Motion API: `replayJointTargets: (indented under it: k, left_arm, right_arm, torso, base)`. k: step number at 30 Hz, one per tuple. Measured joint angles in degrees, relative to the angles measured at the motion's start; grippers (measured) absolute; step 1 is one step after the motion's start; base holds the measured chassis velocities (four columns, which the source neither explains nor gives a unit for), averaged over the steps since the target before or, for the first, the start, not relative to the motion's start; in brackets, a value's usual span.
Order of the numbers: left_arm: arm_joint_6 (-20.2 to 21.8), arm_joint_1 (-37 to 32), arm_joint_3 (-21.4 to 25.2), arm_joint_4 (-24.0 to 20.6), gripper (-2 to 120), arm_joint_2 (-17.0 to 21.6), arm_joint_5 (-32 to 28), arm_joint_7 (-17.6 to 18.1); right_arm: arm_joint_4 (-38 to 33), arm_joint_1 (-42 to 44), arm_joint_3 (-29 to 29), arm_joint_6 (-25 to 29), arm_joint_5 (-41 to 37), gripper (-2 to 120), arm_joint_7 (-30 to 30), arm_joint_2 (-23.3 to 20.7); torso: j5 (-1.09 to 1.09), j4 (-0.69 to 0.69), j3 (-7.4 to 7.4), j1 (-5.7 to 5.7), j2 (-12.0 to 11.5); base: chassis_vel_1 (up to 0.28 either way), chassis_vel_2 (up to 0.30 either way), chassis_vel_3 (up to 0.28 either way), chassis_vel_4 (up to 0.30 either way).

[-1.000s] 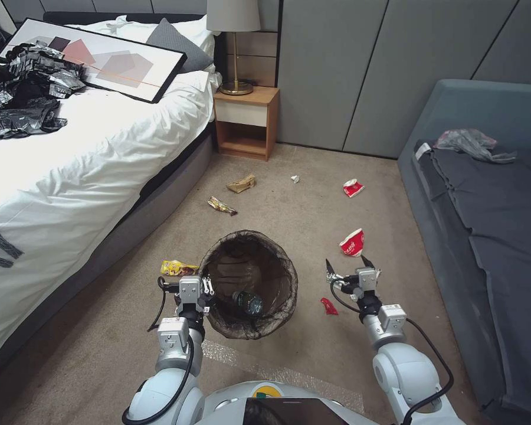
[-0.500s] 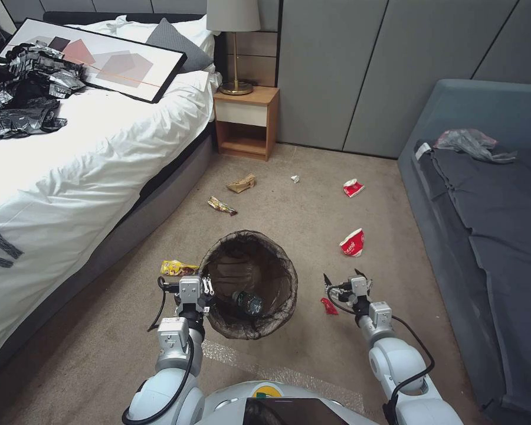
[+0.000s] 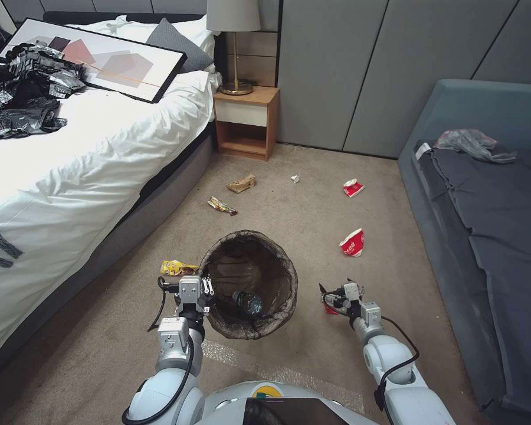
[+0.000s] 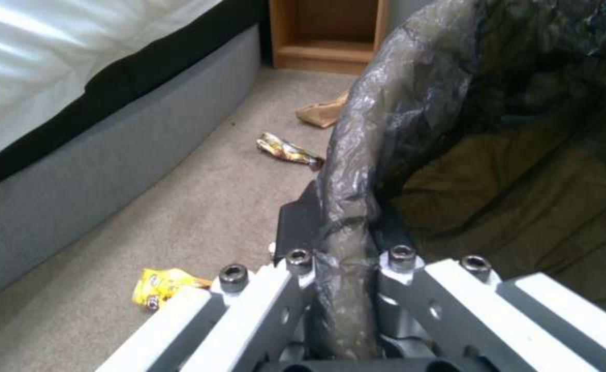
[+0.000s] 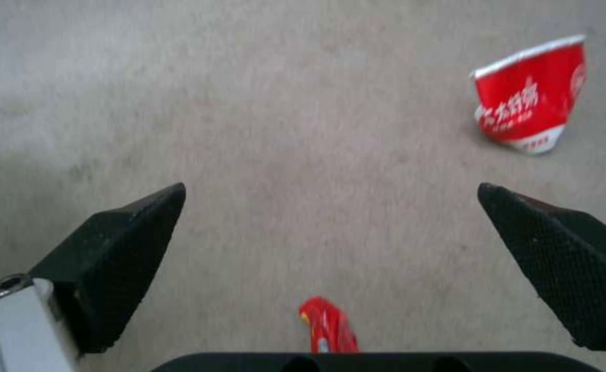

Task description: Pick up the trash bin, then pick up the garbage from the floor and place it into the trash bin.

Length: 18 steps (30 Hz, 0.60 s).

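The trash bin [image 3: 249,235] with its dark brown liner [image 4: 399,129] is close in front of me, a clear bottle [image 3: 249,303] lying inside. My left gripper [image 3: 203,289] [image 4: 344,258] is shut on the bin's near-left rim. My right gripper [image 3: 336,289] [image 5: 331,188] is open, low over the carpet, above a small red wrapper [image 3: 330,308] [image 5: 327,328] without touching it. A red-and-white paper cup [image 3: 352,242] [image 5: 530,101] lies farther out. More garbage lies around: a yellow wrapper [image 3: 177,268] [image 4: 161,284], a snack wrapper [image 3: 221,205], a brown paper bag [image 3: 242,183], a white scrap [image 3: 295,178] and another red paper cup [image 3: 353,188].
A white bed [image 3: 71,177] runs along the left, with black and silver sheeting [image 3: 23,88] and a framed picture on it. A wooden nightstand [image 3: 245,121] stands at the back. A grey sofa [image 3: 489,236] borders the right. Carpet lies open between them.
My right gripper has dropped almost straight down, over the small red wrapper. The left arm and bin have stayed put.
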<state>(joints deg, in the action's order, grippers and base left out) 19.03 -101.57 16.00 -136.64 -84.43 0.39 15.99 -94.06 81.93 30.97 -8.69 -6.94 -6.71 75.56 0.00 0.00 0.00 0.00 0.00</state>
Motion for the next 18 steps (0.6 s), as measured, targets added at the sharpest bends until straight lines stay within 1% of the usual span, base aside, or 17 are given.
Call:
replayJointTargets:
  k: [6, 12, 18]
  left_arm:
    - [0.00, 0.00, 0.00, 0.00, 3, 0.00, 0.00, 0.00]
    - [0.00, 0.00, 0.00, 0.00, 3, 0.00, 0.00, 0.00]
    - [0.00, 0.00, 0.00, 0.00, 3, 0.00, 0.00, 0.00]
  right_arm:
    - [3.19, -0.31, -0.37, 0.71, 1.11, 100, -0.15, 0.40]
    - [3.53, 0.26, -0.28, 1.02, 1.54, 100, -0.26, 0.67]
    - [6.26, 0.01, 0.21, 1.87, 2.23, 100, -0.66, 0.92]
  torso:
    - [0.00, 0.00, 0.00, 0.00, 0.00]
    - [0.00, 0.00, 0.00, 0.00, 0.00]
    - [0.00, 0.00, 0.00, 0.00, 0.00]
  base:
    - [0.000, 0.000, 0.000, 0.000]
    - [0.000, 0.000, 0.000, 0.000]
    - [0.000, 0.000, 0.000, 0.000]
